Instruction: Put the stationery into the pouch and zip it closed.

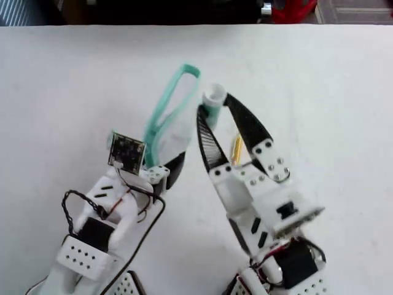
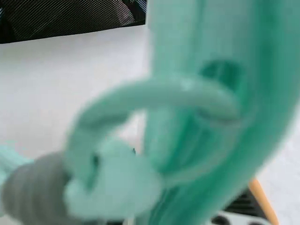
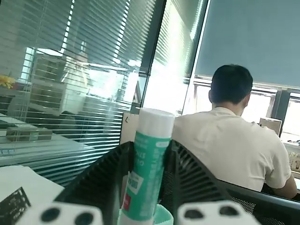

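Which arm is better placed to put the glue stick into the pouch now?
Right. The right tool grips the glue stick just beside the pouch, while the left tool holds the pouch's near end.

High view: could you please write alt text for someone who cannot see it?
The right gripper holds a glue stick beside the mouth of a green-edged pouch, which the left gripper holds. A yellow pencil lies on the table under the right gripper.
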Available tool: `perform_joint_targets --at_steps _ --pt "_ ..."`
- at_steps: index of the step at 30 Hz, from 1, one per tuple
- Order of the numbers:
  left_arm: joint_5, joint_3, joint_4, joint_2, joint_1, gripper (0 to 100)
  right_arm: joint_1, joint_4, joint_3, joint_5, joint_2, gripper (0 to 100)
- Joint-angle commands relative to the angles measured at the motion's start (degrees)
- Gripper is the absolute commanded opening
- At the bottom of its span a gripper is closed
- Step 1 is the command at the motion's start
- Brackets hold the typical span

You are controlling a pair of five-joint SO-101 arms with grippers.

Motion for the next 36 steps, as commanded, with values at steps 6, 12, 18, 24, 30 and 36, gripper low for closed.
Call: perform_joint_targets --at_steps 6,12,18,24,30,36 --pt "-0.35 -0.35 -1.32 0.57 0.31 23 -0.57 0.22 -23.74 0.53 25.10 1.8" --pt "-0.44 -0.35 -1.32 0.57 0.31 23 -0.66 0.04 -29.54 0.53 35.30 1.8" --pt "-0.44 -0.35 -1.32 0.57 0.31 23 0.84 0.04 -29.54 0.53 40.04 1.8" --pt "-0.44 -0.35 -1.32 0.57 0.31 23 1.36 0.22 -26.64 0.53 41.19 1.8" --pt "-0.44 -0.35 -1.32 0.57 0.22 23 1.36 -0.04 -21.19 0.53 41.19 1.8" --pt "-0.44 -0.35 -1.32 0.57 0.22 23 2.51 0.31 -20.66 0.53 41.54 1.8"
